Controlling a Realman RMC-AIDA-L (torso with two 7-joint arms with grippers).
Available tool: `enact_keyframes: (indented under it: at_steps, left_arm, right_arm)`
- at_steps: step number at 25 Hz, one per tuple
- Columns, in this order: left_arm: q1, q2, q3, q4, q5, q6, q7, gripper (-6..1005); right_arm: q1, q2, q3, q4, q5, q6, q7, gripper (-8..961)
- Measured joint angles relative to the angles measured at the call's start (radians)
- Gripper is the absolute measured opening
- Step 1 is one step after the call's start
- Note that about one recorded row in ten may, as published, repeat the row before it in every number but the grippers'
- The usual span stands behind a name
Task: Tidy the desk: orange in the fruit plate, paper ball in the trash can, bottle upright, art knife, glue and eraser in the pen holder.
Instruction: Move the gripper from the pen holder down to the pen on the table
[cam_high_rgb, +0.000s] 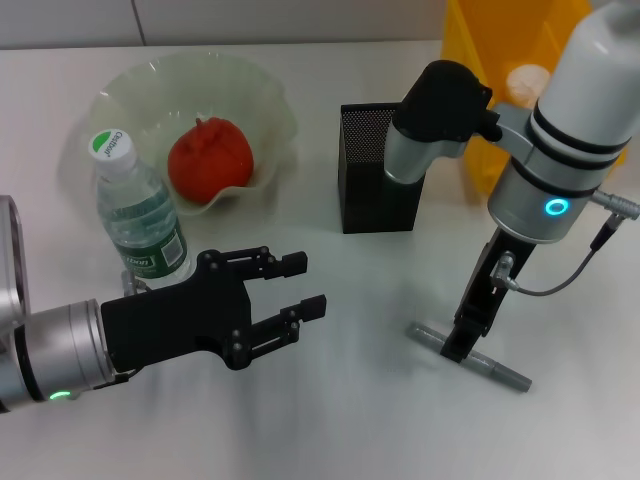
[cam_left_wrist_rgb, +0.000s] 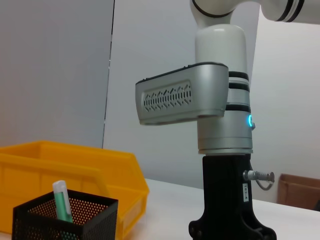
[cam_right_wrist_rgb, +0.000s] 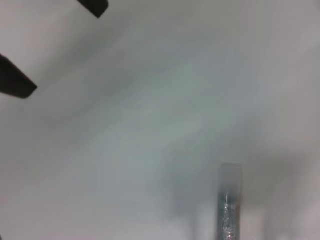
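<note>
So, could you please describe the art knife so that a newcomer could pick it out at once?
Start at the black mesh pen holder mid-desk, then look toward the robot's right. The art knife lies flat on the white desk under the right gripper: a slim grey stick, the only long, thin object lying on the desk.

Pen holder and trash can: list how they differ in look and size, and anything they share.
The pen holder is black see-through mesh; the trash can is solid bright yellow plastic. The pen holder is a small square cup; the trash can is far bigger and wider. In the left wrist view a white-tipped green stick stands in the pen holder, while the head view shows a pale round thing in the trash can. Both stand upright, open-topped, side by side.
</note>
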Motion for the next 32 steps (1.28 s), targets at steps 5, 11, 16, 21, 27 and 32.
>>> enact_keyframes:
  at_steps: [5, 11, 16, 21, 27, 32]
  left_arm:
    - [0.000, 0.000, 0.001, -0.007, -0.012, 0.000, 0.000, 483]
    - [0.000, 0.000, 0.002, -0.007, -0.014, 0.000, 0.000, 483]
    - [0.000, 0.000, 0.001, -0.007, -0.014, 0.000, 0.001, 483]
    - [0.000, 0.000, 0.001, -0.009, -0.014, 0.001, 0.010, 483]
    - [0.000, 0.000, 0.002, -0.010, -0.014, 0.001, 0.011, 483]
    - [0.002, 0.000, 0.002, -0.011, -0.014, 0.002, 0.011, 483]
  right_arm:
    - [0.003, 0.001, -0.051, 0.018, 0.039, 0.025, 0.002, 538]
    - [0.006, 0.001, -0.066, 0.020, 0.047, 0.036, 0.005, 537]
    - [0.007, 0.000, -0.067, 0.030, 0.047, 0.041, 0.005, 535]
    - [0.008, 0.000, -0.069, 0.034, 0.047, 0.047, 0.005, 534]
    - [0.008, 0.000, -0.070, 0.034, 0.047, 0.049, 0.009, 448]
    - [0.008, 0.000, -0.080, 0.034, 0.047, 0.052, 0.018, 400]
